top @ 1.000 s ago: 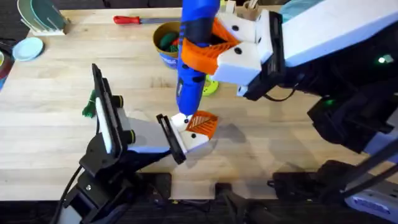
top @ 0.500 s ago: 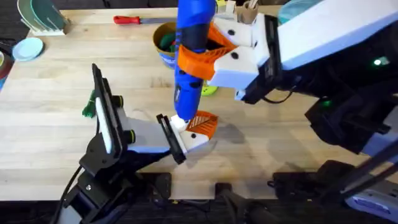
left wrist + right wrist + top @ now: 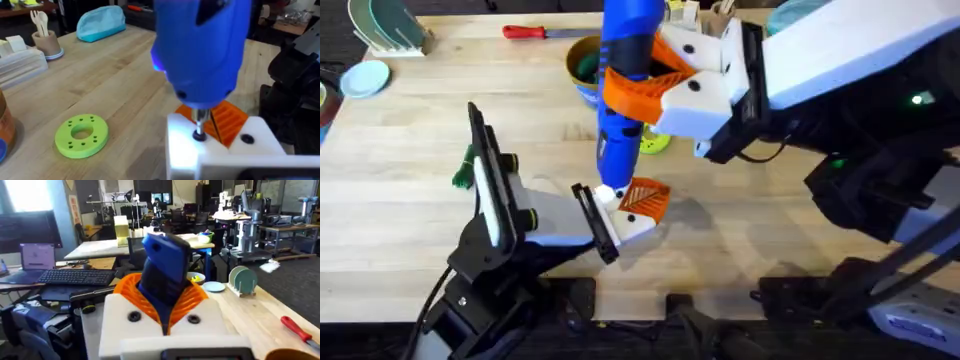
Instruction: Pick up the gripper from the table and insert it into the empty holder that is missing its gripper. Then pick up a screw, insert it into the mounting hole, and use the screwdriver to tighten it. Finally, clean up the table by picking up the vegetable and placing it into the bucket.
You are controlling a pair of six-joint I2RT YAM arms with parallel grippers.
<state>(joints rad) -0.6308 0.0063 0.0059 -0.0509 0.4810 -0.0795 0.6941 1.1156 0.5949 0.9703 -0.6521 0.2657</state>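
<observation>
- The right pincer [image 3: 645, 80] clamps the blue screwdriver [image 3: 622, 110] upright, its bit on a screw [image 3: 199, 134] in the white holder [image 3: 632, 226].
- The left pincer [image 3: 610, 222] grips that holder, with the orange gripper [image 3: 646, 199] seated in it.
- Just beyond lie a green ring [image 3: 81, 135], the bucket [image 3: 582, 68] and a red screwdriver [image 3: 525, 32] on the desk [image 3: 400, 170].
- Since a second ago the screwdriver has shifted slightly left.

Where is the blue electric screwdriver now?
Overhead, the thick blue electric screwdriver stands upright mid-table in the right hand, its tip on the white holder block beside its orange tip.
</observation>
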